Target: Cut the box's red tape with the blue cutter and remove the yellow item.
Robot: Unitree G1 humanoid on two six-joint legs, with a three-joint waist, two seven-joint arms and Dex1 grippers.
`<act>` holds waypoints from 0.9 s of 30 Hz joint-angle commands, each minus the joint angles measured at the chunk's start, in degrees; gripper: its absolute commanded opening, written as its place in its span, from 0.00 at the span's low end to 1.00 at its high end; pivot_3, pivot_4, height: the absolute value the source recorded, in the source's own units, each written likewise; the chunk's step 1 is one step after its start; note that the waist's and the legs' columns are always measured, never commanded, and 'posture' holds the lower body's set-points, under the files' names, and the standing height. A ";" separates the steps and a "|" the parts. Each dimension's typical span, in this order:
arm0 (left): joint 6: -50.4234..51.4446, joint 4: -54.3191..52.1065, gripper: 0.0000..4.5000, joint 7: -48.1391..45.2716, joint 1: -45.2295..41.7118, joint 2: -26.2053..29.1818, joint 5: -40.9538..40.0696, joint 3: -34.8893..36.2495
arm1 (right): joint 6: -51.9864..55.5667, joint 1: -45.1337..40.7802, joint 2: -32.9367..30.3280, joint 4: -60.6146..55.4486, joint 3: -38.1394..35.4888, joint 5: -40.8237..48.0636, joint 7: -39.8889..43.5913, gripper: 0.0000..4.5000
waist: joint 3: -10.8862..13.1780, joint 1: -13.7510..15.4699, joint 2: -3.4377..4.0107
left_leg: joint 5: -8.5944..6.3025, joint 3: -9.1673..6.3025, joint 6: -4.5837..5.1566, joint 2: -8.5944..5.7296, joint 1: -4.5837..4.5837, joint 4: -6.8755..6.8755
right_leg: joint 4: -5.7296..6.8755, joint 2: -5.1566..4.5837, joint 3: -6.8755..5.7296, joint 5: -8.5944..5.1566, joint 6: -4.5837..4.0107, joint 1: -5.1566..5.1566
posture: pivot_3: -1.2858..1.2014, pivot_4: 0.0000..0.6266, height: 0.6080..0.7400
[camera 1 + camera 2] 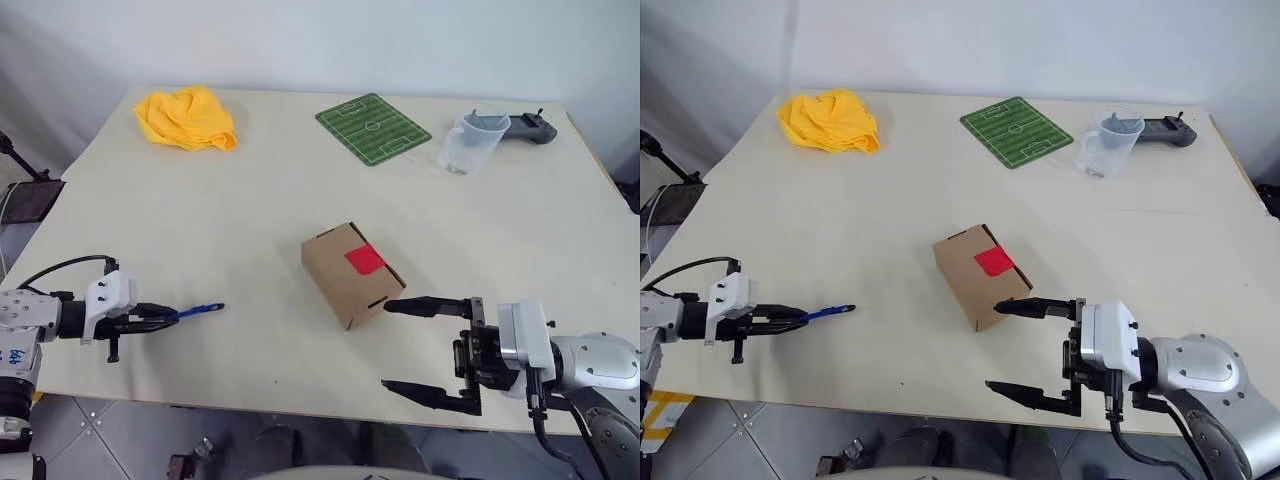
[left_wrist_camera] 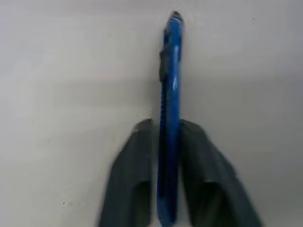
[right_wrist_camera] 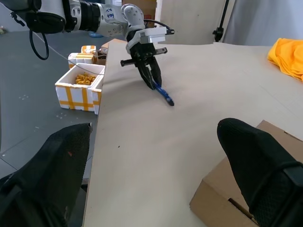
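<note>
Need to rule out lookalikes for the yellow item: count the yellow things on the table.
1: a yellow cloth heaped at the table's far left corner. The box at mid-table is taped shut, so anything inside is hidden.

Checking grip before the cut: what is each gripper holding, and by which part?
The left gripper pinches the blue cutter by its rear end, tip pointing out. The right gripper holds nothing, jaws wide.

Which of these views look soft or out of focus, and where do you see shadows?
Left wrist view: the blue cutter and the left gripper around it are blurred. Right wrist view: the near fingers are soft dark masses, the box sharper. Left eye view: even light, faint shadows beside the box and under the right gripper.
</note>
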 commanded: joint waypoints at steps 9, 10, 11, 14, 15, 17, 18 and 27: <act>0.80 -4.31 0.48 -0.97 5.13 1.07 -1.55 1.12 | -0.77 0.02 -0.17 -0.76 -0.52 -0.07 -0.09 1.00 | 0.00 -0.21 -0.01 | -0.05 -0.02 0.00 0.03 -0.04 -0.01 | -0.11 0.02 -0.01 0.00 0.00 -0.01 | 0.52 0.24 1.00; 0.53 -3.63 0.48 -0.42 4.91 1.06 -1.27 1.29 | -0.75 -0.03 -0.10 -0.77 -0.39 -0.08 -0.16 1.00 | 0.00 -0.23 -0.01 | -0.05 -0.01 -0.01 0.04 -0.04 -0.01 | -0.12 0.03 -0.01 0.00 0.00 -0.01 | 0.52 0.24 1.00; 0.50 -3.03 0.48 0.04 4.65 1.02 -1.09 1.44 | -0.73 -0.07 -0.08 -0.78 -0.29 -0.08 -0.18 1.00 | 0.00 -0.24 -0.01 | -0.05 0.00 -0.01 0.05 -0.03 -0.01 | -0.15 0.04 -0.01 0.00 0.00 -0.01 | 0.52 0.24 1.00; 0.30 -0.83 0.48 0.98 3.59 1.15 -0.30 1.42 | -0.68 -0.18 -0.11 -0.74 -0.16 -0.03 -0.13 1.00 | 0.00 -0.19 -0.01 | -0.05 0.00 -0.04 0.08 -0.02 -0.01 | -0.23 0.07 -0.01 0.00 0.00 -0.01 | 0.52 0.24 1.00; -0.10 -0.31 0.48 0.88 3.36 1.20 -0.16 1.35 | -0.67 -0.20 -0.13 -0.73 -0.15 -0.02 -0.10 1.00 | 0.00 -0.17 -0.01 | -0.04 0.00 -0.05 0.09 -0.01 -0.01 | -0.23 0.08 -0.02 0.00 0.00 -0.01 | 0.52 0.24 1.00; -0.09 1.24 0.48 1.26 2.93 1.70 0.44 1.26 | -0.58 -0.37 -0.17 -0.68 -0.13 0.03 -0.15 1.00 | 0.00 -0.20 -0.01 | -0.03 0.00 -0.06 0.09 0.00 -0.01 | -0.23 0.07 -0.01 0.00 0.00 -0.01 | 0.52 0.24 1.00; -0.29 2.21 0.48 1.65 3.10 2.26 1.05 1.23 | -0.55 -0.40 -0.19 -0.77 -0.12 0.02 -0.20 1.00 | 0.00 -0.23 -0.01 | -0.03 0.00 -0.06 0.09 0.01 -0.01 | -0.21 0.08 -0.01 0.00 0.00 -0.01 | 0.52 0.24 1.00; 0.49 2.45 0.34 3.31 7.48 4.07 0.80 1.98 | -0.47 -0.42 -0.06 -1.05 -0.14 0.11 -0.81 1.00 | -0.02 -1.23 0.03 | -0.02 0.02 -0.11 0.16 0.05 -0.07 | -0.21 0.10 0.02 -0.02 -0.03 -0.03 | 0.52 0.24 1.00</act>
